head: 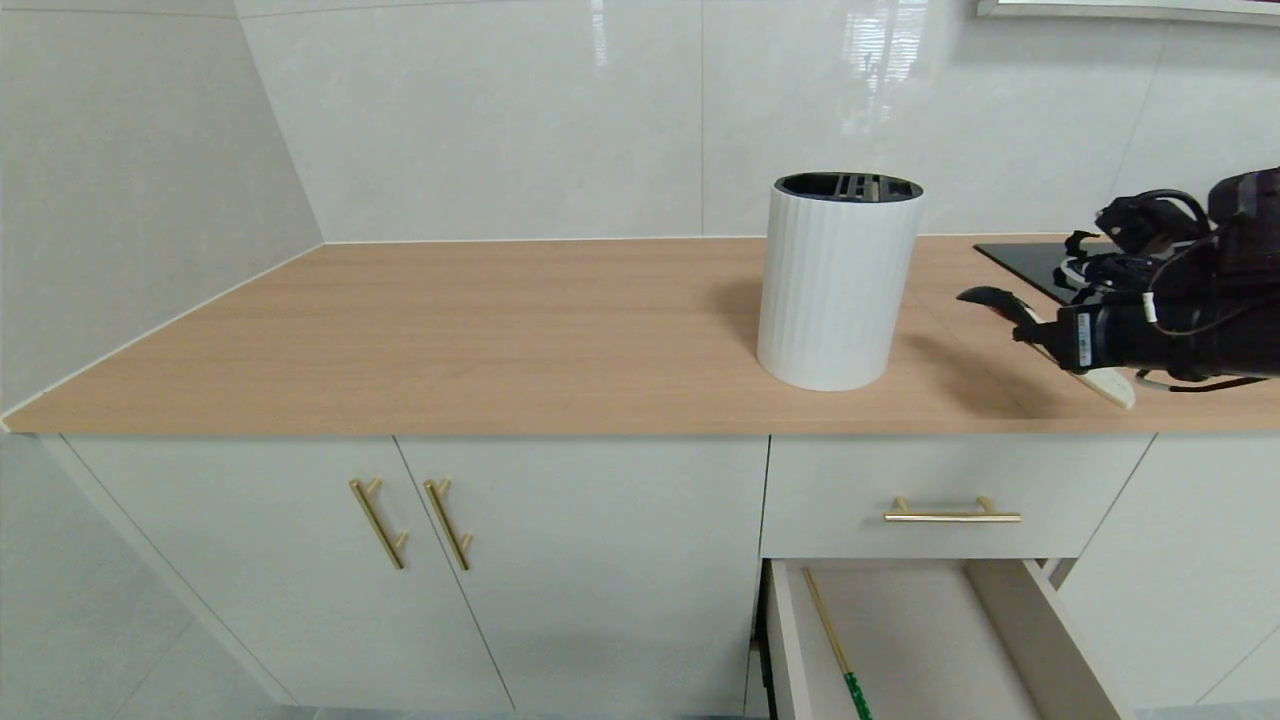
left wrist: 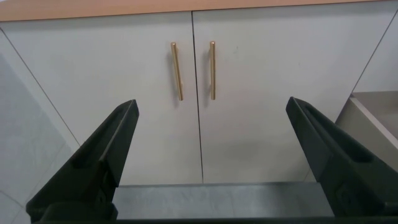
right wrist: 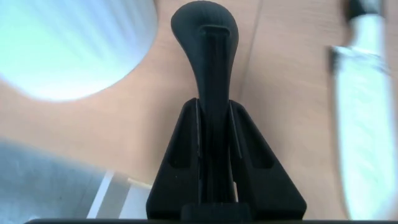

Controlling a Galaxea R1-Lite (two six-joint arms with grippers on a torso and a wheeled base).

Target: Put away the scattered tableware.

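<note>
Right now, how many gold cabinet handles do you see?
3. Left door handle and right door handle, upright, side by side; drawer handle, horizontal, on the shut drawer. The open drawer may hide another.

White ribbed holder (head: 838,290), black-topped; tan woodgrain counter (head: 500,330); gold handles (head: 951,515).

One ribbed holder (head: 838,285), one white knife (right wrist: 367,124), one black-handled utensil (right wrist: 204,28), three gold handles (head: 952,516).

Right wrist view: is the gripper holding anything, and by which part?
Yes: the right gripper is shut on a black handle, clamped along its shaft, the rounded end jutting out beyond it. The rest of the utensil is hidden.
</note>
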